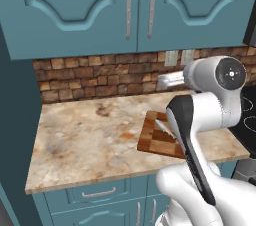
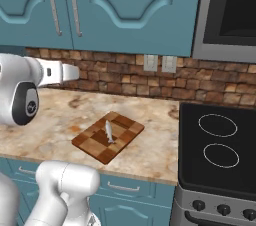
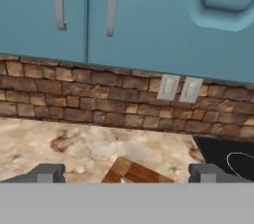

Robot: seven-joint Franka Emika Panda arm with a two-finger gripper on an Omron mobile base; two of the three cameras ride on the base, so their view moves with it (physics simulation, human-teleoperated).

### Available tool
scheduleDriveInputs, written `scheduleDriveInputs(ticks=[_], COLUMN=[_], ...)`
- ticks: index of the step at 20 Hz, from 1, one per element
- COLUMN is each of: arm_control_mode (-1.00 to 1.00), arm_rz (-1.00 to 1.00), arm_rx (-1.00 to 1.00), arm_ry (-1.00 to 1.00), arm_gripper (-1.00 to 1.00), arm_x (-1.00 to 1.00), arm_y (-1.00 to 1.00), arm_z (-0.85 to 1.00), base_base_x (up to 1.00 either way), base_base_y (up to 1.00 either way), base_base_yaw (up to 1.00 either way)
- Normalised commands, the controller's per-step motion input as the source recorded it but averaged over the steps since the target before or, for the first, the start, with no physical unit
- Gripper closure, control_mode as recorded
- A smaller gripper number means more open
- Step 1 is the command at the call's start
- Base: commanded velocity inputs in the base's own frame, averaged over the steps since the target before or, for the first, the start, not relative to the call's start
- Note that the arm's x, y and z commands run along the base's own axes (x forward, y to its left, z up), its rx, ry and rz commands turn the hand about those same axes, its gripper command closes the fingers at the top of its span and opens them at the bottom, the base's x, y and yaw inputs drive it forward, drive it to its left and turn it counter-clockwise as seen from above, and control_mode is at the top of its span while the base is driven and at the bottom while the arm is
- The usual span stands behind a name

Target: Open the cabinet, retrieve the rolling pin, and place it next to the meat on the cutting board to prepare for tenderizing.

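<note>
Cabinet (image 3: 149, 20) doors remain shut; we hold the gripper (image 3: 126, 172) spread wide, empty, facing the handles (image 3: 112, 2). Meat (image 2: 109, 132) lies on the cutting board (image 2: 95, 145). Next, we judge: reach up, grasp one handle.

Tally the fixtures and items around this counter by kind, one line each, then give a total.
Cabinet door handles, long and vertical: 4
Wall outlets on the brick: 2
Stove burner rings: 2
Cutting board: 1
Meat strip on the board: 1
Total: 10
</note>
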Motion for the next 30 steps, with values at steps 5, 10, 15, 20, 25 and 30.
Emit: scheduleDriveInputs(ticks=[5,10,15,20,25,30], arm_control_mode=[-1.0,-1.0,-1.0,-1.0,-1.0,-1.0], arm_rz=[0.0,0.05,0.08,0.01,0.0,0.0], arm_rx=[-0.07,-0.02,0.0,-0.02,-0.04,0.0], arm_ry=[-0.2,-0.2,-0.16,-0.07,-0.03,0.0], arm_gripper=[-1.0,-1.0,-1.0,-1.0,-1.0,-1.0], arm_x=[0.0,0.0,0.0,0.03,0.0,0.0], arm_y=[0.09,0.03,0.0,0.18,0.1,0.0], arm_z=[0.51,0.43,0.4,0.18,0.0,0.0], base_base_x=[0.0,0.0,0.0,0.0,0.0,0.0], base_base_y=[0.0,0.0,0.0,0.0,0.0,0.0], base_base_yaw=[0.0,0.0,0.0,0.0,0.0,0.0])
